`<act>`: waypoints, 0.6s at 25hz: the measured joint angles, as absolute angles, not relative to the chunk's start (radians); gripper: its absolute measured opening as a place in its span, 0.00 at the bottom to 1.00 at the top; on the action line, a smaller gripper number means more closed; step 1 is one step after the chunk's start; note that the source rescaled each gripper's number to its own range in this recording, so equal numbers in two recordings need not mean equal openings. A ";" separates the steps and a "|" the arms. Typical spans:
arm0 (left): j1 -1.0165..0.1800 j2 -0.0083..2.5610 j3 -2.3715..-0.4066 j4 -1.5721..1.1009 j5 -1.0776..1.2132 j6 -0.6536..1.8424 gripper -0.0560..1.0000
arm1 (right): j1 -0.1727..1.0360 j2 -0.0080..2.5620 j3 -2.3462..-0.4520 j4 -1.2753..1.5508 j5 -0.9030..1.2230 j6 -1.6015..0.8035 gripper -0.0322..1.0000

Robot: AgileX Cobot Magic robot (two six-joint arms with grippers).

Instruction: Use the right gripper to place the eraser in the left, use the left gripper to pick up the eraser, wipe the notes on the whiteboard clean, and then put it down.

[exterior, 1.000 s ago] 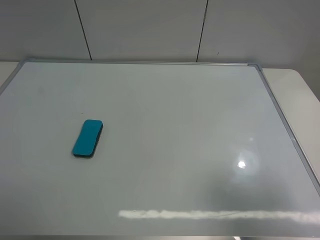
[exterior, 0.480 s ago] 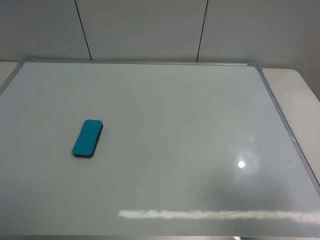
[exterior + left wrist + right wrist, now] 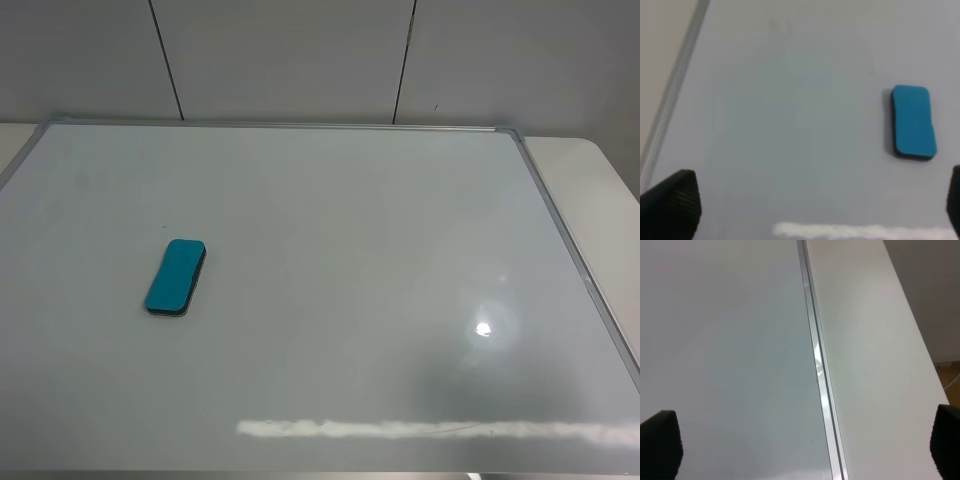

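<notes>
Nothing has moved since the earlier frame: we see the eraser (image 3: 176, 277) lying in the same spot on the whiteboard (image 3: 330, 230), and neither arm has come into the high view. Taking the whiteboard as our landmark, the eraser rests flat on its glossy surface in the left half, well apart from every edge of the silver frame, teal face up with its dark felt side touching the board. We find no red marks on the board; the surface around the eraser reads as plain white, apart from a bright round glare spot toward the right side and a pale reflected streak along the near edge. From the left wrist view we see the left tool (image 3: 805, 200) hanging above the board with its two black fingertips (image 3: 671, 204) set wide apart at the corners of the picture, so it is open and grips nothing; the eraser (image 3: 913, 122) lies on the board beyond it, clear of both fingers. From the right wrist view the right tool (image 3: 800, 445) also stands wide open and empty, poised over the board's right frame rail (image 3: 821, 375), with the pale desk (image 3: 875, 355) showing just beside that rail.
</notes>
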State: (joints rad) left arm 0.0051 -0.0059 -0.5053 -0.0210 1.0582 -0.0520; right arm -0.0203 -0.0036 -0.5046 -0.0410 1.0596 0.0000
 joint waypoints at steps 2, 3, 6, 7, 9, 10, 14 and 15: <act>-0.017 -0.006 -0.505 -0.021 1.058 -0.052 1.00 | -0.020 -0.004 -0.505 -0.041 1.060 0.000 1.00; -0.019 -0.006 -0.505 -0.021 1.058 -0.052 1.00 | -0.020 -0.004 -0.505 -0.041 1.060 0.000 1.00; -0.002 -0.006 -0.505 -0.021 1.058 -0.052 1.00 | -0.020 -0.004 -0.505 -0.041 1.060 0.000 1.00; 0.010 -0.006 -0.505 -0.021 1.058 -0.052 1.00 | -0.020 -0.004 -0.505 -0.041 1.060 0.000 1.00; 0.035 -0.006 -0.505 -0.021 1.058 -0.052 1.00 | -0.020 -0.004 -0.505 -0.041 1.060 0.000 1.00; 0.043 -0.006 -0.505 -0.021 1.058 -0.052 1.00 | -0.020 -0.004 -0.505 -0.041 1.060 0.000 1.00; 0.055 -0.006 -0.505 -0.021 1.058 -0.052 1.00 | -0.020 -0.004 -0.505 -0.041 1.060 0.000 1.00; 0.056 -0.006 -0.505 -0.021 1.058 -0.052 1.00 | -0.020 -0.004 -0.505 -0.041 1.060 0.000 1.00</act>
